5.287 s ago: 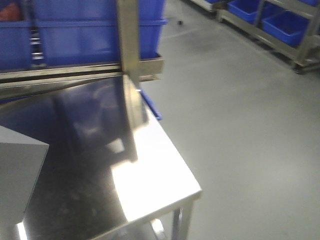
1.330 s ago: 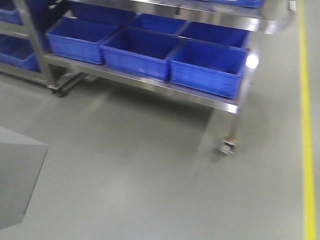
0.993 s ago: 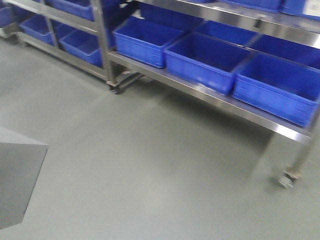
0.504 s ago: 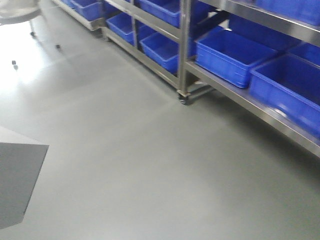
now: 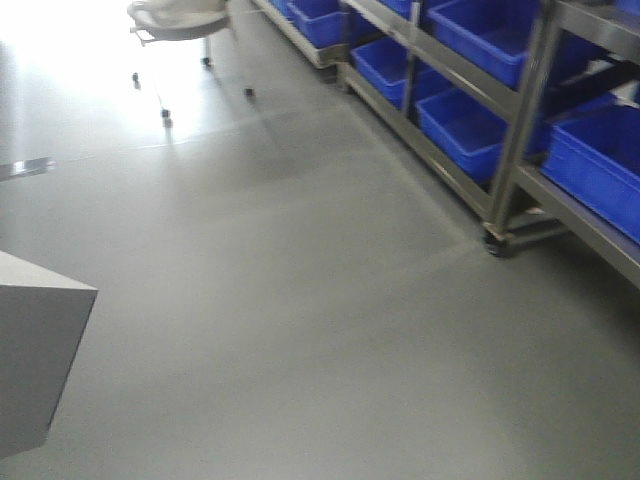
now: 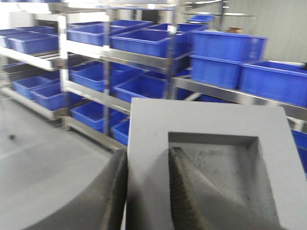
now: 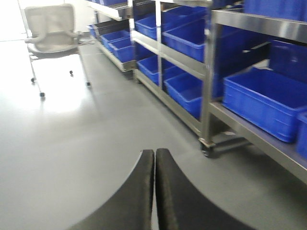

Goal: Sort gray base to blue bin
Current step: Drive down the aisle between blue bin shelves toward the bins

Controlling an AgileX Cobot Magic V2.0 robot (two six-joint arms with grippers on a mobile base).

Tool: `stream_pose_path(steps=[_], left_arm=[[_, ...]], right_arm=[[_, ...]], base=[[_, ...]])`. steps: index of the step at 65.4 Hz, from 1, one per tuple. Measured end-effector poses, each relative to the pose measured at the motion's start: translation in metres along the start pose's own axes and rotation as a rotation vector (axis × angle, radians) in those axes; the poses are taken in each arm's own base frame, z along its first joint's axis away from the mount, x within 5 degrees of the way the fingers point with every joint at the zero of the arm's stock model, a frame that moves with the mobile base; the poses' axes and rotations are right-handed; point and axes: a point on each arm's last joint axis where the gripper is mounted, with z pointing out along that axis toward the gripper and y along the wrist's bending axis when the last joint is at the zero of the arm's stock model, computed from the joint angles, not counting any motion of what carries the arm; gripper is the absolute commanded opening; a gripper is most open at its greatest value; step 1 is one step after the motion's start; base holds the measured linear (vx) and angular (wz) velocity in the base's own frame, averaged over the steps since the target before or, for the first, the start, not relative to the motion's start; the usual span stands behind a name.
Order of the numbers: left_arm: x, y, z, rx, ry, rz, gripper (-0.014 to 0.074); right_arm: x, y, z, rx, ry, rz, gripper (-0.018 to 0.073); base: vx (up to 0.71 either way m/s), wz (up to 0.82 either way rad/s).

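Racks [image 5: 519, 125] slid rt, chair [image 5: 182, 16] now in view, L fingers [image 6: 188, 197] clamp gray base [image 6: 211, 122], R fingers [image 7: 138, 194] clenched.

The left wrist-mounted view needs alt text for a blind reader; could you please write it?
The left gripper holds the gray base close up, one of its fingers inside the square recess. Behind stand steel shelves of blue bins.

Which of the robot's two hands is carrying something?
The left hand, gripping the gray block by one wall; the right hand is closed and empty.

Open floor [image 5: 280, 330] between chair [image 5: 180, 14] and shelving [image 5: 521, 112]
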Motion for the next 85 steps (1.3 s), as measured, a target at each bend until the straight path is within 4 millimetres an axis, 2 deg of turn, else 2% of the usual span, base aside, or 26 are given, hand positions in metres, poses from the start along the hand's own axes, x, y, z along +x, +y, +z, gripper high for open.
stream_pose_path(steps=[34,85], left_arm=[[0.0,0.0,0.0,0.0,0.0,0.0,0.0146],[0.0,0.0,0.0,0.0,0.0,0.0,0.0146]], right_arm=[[0.0,0.0,0.0,0.0,0.0,0.0,-0.0005],[0.0,0.0,0.0,0.0,0.0,0.0,-0.0005]], base=[[0.34,0.4],[0.41,0.02]])
